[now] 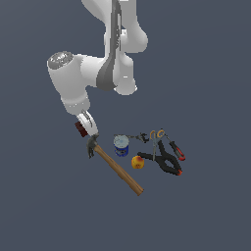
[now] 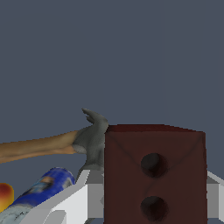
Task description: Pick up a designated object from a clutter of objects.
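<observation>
- The hand (image 1: 87,125) hung below the white arm (image 1: 98,68), its fingers (image 1: 90,123) closed on the dark red block (image 1: 80,129), which sat between them.
- In the wrist view the block (image 2: 154,175) filled the space between the two pale fingers (image 2: 83,197), its face showing two round holes one above the other.
- Whether the block rested on the surface (image 1: 206,211) or hung clear of it could not be told from either view.
- The hammer (image 1: 115,165) lay just beside the held block, its grey head (image 1: 91,146) nearest the hand and its wooden handle (image 1: 122,172) running away at a slant; no edge of the surface was visible to place it by.
- The blue can (image 1: 121,145) stood near the hammer's handle, with the orange fruit (image 1: 138,162) close beside it.
- Beyond those lay the black-and-red clamps (image 1: 166,158) and the orange-handled scissors (image 1: 154,139), tangled together in one heap.
- The wrist view also showed the hammer head (image 2: 92,139), the handle (image 2: 37,146), the can (image 2: 41,190) and a sliver of the fruit (image 2: 4,196) behind the block.
</observation>
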### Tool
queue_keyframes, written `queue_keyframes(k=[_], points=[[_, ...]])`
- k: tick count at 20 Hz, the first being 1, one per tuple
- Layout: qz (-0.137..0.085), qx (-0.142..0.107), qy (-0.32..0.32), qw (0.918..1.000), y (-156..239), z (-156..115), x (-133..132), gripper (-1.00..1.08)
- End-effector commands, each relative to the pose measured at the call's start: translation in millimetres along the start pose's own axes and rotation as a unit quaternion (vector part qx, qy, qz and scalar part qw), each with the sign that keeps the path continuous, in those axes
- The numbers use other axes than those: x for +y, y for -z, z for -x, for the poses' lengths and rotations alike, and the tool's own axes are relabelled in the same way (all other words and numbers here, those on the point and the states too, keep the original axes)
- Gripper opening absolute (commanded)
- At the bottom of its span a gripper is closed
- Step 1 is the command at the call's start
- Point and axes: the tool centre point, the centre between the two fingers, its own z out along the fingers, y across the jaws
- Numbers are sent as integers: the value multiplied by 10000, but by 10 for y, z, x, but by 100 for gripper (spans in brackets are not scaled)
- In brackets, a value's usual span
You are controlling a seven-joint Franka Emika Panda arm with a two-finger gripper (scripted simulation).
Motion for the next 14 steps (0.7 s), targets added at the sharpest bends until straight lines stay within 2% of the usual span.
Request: queue_keyframes(k=[1,14], points=[[-3,12,7,10000,246,3,-167,-100],[3,-15,12,10000,1379,-12,-972,-100]])
